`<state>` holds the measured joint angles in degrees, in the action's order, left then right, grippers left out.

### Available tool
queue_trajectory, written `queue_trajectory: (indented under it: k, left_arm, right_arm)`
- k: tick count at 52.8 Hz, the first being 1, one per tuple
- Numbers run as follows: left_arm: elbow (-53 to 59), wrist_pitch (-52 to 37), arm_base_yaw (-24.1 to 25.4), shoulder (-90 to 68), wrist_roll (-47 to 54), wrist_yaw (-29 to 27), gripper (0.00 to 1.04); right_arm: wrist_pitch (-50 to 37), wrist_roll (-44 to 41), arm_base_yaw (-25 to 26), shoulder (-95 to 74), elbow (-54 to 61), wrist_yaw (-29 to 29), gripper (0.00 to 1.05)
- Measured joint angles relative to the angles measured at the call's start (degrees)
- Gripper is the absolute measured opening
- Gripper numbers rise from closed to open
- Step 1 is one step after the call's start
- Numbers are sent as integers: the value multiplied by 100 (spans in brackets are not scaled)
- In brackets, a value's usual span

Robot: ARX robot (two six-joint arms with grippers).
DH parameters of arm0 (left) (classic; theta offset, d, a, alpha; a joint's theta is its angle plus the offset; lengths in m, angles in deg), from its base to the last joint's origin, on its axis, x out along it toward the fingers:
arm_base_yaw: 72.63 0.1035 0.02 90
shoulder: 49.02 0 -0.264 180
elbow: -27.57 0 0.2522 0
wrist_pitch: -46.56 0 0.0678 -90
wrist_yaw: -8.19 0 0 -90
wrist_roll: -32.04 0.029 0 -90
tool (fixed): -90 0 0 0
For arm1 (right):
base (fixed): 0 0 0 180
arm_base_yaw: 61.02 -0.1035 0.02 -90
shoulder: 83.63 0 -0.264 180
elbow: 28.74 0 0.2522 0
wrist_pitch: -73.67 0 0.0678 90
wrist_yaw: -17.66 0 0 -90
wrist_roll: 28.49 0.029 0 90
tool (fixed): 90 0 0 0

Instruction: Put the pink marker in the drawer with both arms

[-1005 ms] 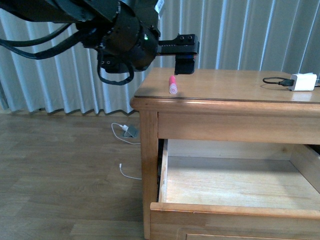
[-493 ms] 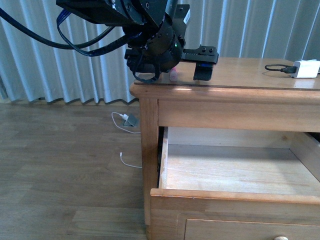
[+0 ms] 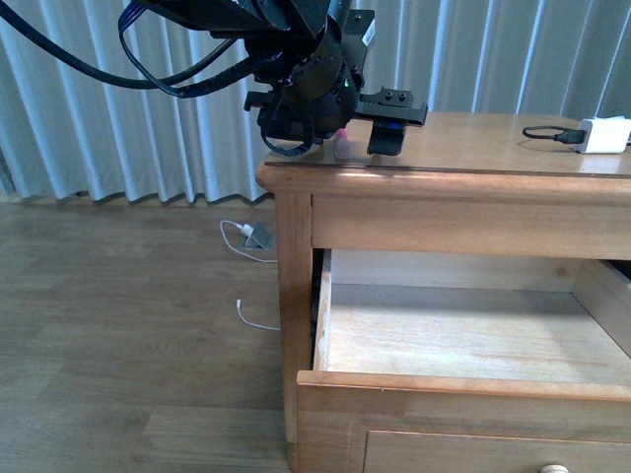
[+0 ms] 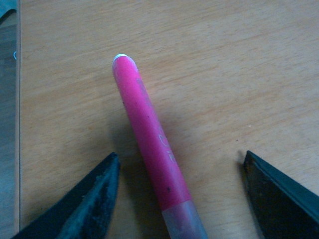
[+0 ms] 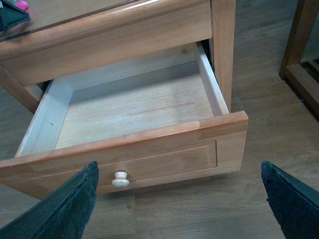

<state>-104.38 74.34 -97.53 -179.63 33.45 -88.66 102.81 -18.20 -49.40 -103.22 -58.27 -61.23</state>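
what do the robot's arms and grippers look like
The left arm is black, with a bulky rounded wrist housing, a small green light and loops of bundled black cable. The left gripper has a flat, blocky black body with screw heads on top. Its fingers, like those of the right gripper, are dark matte wedges. The right arm itself is out of view.

The short, thick bright-pink marker pen (image 4: 149, 144) with a paler, whitish cap end is lying flat on the wooden worktop (image 3: 473, 158), close to its front corner. The black metal left claw (image 4: 180, 159) is hanging low over it, fingers spread wide, one on each side of the barrel, neither touching. The wide honey-coloured wooden drawer (image 5: 164, 157) with a round pale knob (image 5: 119, 179) is standing pulled out, showing its light wood interior. The right claw (image 5: 179, 167) is hovering in front of the drawer, spread wide.
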Motion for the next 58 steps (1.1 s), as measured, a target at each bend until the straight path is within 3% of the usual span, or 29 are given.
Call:
queue_trajectory:
  k: [4, 12, 19, 29, 48, 58]
  left_arm:
    - [7, 0, 4, 0, 20, 0, 62]
    - [208, -164, 81, 94, 144, -28, 30]
    - [494, -415, 144, 254, 151, 66, 15]
    - [1287, -879, 195, 730, 153, 354, 14]
    - [3606, -1676, 234, 2741, 345, 2096, 14]
    - [4516, -1718, 129, 3368, 671, 2461, 14]
  right_arm:
    - [0, 0, 0, 0, 0, 0, 96]
    - [0, 0, 0, 0, 0, 0, 96]
    - [0, -2, 0, 0, 0, 0, 96]
    - [0, 0, 0, 0, 0, 0, 96]
    - [0, 0, 0, 0, 0, 0, 96]
    - [0, 0, 0, 0, 0, 0, 96]
